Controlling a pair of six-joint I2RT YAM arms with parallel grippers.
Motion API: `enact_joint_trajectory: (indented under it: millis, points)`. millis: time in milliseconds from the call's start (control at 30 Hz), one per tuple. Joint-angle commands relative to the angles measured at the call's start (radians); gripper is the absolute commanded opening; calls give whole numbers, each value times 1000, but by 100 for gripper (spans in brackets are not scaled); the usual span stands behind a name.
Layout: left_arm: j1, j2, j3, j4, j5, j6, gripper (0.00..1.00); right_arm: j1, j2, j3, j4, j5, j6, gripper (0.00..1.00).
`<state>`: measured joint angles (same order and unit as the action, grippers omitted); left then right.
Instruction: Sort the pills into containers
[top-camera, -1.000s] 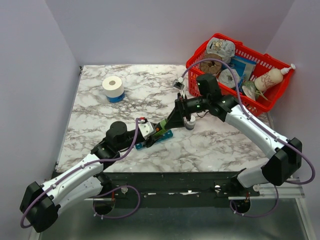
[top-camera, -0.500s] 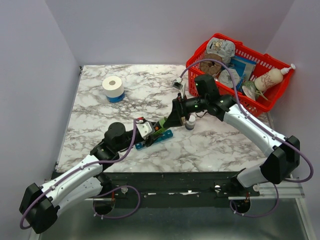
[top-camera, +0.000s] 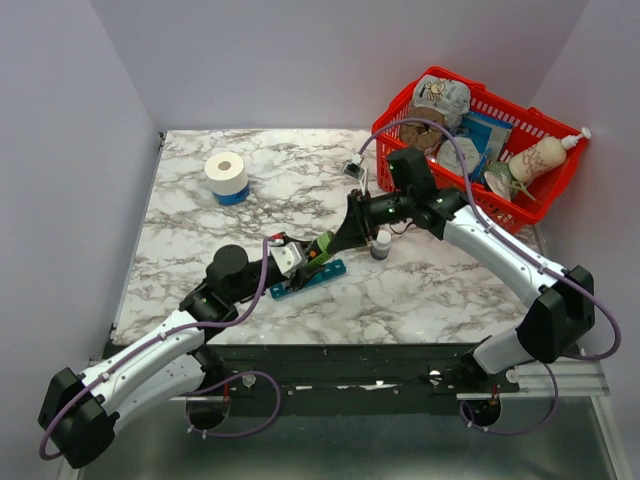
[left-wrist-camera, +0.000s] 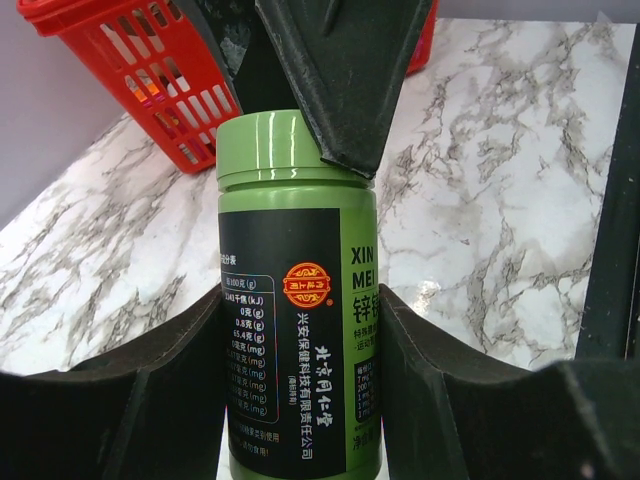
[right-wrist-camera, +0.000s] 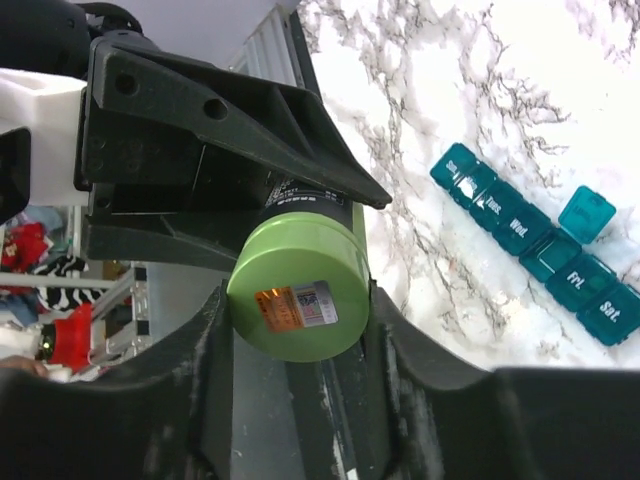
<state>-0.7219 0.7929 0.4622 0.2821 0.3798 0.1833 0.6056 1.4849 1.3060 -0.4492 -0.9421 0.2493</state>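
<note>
My left gripper is shut on a green bottle with a black label, holding it tilted above the table. My right gripper has come over the bottle's green cap, one finger pressed against each side of it. Its dark fingers cover the cap's top edge in the left wrist view. The teal containers lie in a row on the marble just below the bottle; one lid stands open. The pills are hidden.
A red mesh basket full of packets and a bottle stands at the back right. A white roll on a blue base sits at the back left. A small grey vial stands just right of the grippers.
My right gripper's jaws have narrowed from wide open onto the bottle's cap. Its arm edged slightly left. The left arm still holds the bottle in the same place.
</note>
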Motion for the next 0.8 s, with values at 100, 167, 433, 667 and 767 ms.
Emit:
enact_joint_trajectory:
  millis: [100, 167, 433, 667, 767]
  points:
    - [-1, -3, 21, 11, 74, 8, 0, 6, 37, 58, 27, -231, -83, 23]
    - [2, 2, 27, -14, 149, 7, 0, 13, 32, 143, -170, -279, -457, 22]
    - [10, 20, 50, -92, 257, -2, 0, 26, 14, 222, -468, -146, -1387, 23]
    - [10, 34, 70, -103, 237, 16, 0, 28, 2, 230, -405, -150, -1233, 67]
    - [10, 26, 69, -98, 197, 31, 0, 25, -32, 201, -352, -118, -1040, 90]
